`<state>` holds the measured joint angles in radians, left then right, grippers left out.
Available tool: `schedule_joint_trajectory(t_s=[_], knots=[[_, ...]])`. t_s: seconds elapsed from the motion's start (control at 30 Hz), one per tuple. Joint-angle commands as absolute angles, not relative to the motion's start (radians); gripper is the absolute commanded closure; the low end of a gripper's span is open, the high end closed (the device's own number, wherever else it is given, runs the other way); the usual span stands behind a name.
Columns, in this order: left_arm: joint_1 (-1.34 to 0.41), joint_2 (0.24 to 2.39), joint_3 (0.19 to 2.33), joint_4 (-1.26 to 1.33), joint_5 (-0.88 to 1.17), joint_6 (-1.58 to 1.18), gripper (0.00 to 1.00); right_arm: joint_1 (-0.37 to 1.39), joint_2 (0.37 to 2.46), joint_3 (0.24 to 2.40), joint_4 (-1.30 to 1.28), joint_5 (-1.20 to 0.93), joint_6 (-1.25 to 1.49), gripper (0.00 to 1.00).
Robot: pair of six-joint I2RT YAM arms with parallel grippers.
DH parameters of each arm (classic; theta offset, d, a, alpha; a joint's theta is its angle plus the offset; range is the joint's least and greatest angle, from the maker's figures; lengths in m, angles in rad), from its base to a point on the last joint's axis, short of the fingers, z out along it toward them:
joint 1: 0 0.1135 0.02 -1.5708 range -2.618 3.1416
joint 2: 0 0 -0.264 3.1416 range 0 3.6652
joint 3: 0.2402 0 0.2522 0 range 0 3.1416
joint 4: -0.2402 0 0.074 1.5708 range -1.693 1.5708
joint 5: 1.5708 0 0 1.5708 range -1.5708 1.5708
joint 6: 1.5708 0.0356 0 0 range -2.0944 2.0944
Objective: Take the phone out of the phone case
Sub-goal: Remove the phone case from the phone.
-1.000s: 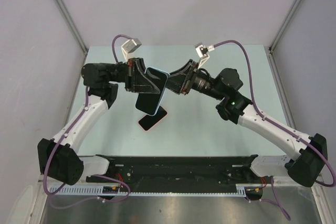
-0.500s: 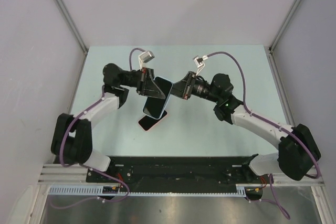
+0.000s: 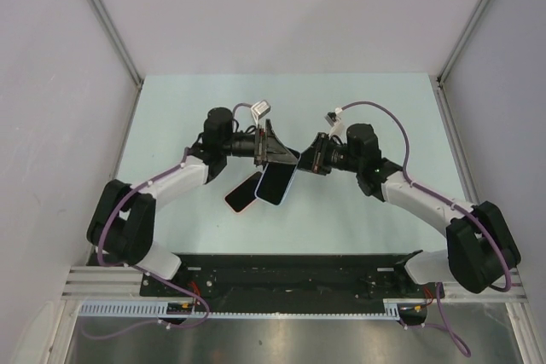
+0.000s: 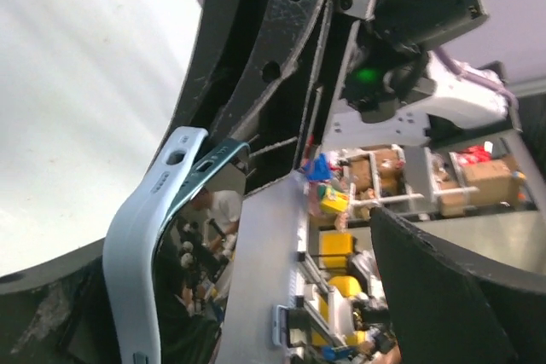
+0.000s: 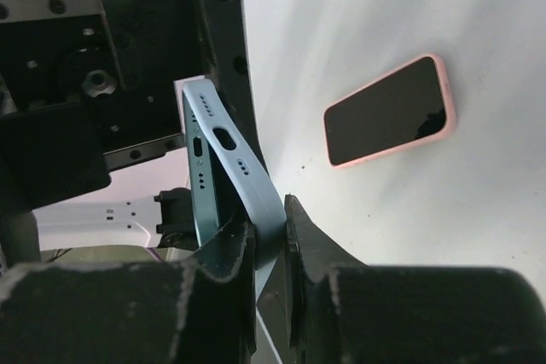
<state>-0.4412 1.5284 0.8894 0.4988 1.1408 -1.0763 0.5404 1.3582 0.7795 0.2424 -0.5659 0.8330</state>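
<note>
I see the phone [image 3: 275, 185] in its phone case [image 5: 223, 155], up off the table [image 3: 367, 108] between my two claws, near the middle. The case is light blue and smooth. The phone's front is dark and shiny. In the left wrist view the case [image 4: 141, 236] shows small openings, and the glass beside it mirrors the room. At the top corner there, the blue rim seems to stand a little off a dark teal corner, but I cannot be sure.

From the top camera, the phone's long side runs on a slant. One short end is up by the claws. The other short end points down and left, toward the arm bases. The dark front faces up to that camera. In the right wrist view I see the short end with the charging hole and the little round holes. That end is by my right claw.

My right claw [image 5: 269, 240] pinches the blue rim tight at a corner. My left claw [image 3: 275, 153] is right at the phone's far end, but it is open and does not squeeze.

A second phone in a pink case [image 5: 388, 112] lies flat on the table, screen up, just beside and below.
</note>
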Motion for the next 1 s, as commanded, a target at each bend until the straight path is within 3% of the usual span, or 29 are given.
schedule_joint_trajectory(t_s=[0.0,0.2,0.47,0.6,0.83,0.97], knots=[[-0.402,1.37,1.061,0.228,0.859,-0.767,0.0,0.486,1.368,0.765,-0.304,-0.456,0.651,1.0],[-0.399,1.362,1.036,0.072,0.701,-0.726,0.0,0.522,1.379,0.937,-0.583,-0.161,0.557,1.0],[-0.399,1.37,1.009,0.041,0.678,-0.724,0.0,0.485,1.362,0.966,-0.571,-0.199,0.552,1.0],[-0.399,1.358,1.038,-0.058,0.621,-0.683,0.0,0.492,1.387,1.032,-0.67,-0.112,0.509,1.0],[-0.397,1.312,1.034,-0.061,0.627,-0.692,0.0,0.557,1.505,1.202,-0.802,0.104,0.45,1.0],[-0.397,1.299,1.026,-0.061,0.632,-0.696,0.0,0.632,1.678,1.255,-0.831,0.153,0.445,1.0]])
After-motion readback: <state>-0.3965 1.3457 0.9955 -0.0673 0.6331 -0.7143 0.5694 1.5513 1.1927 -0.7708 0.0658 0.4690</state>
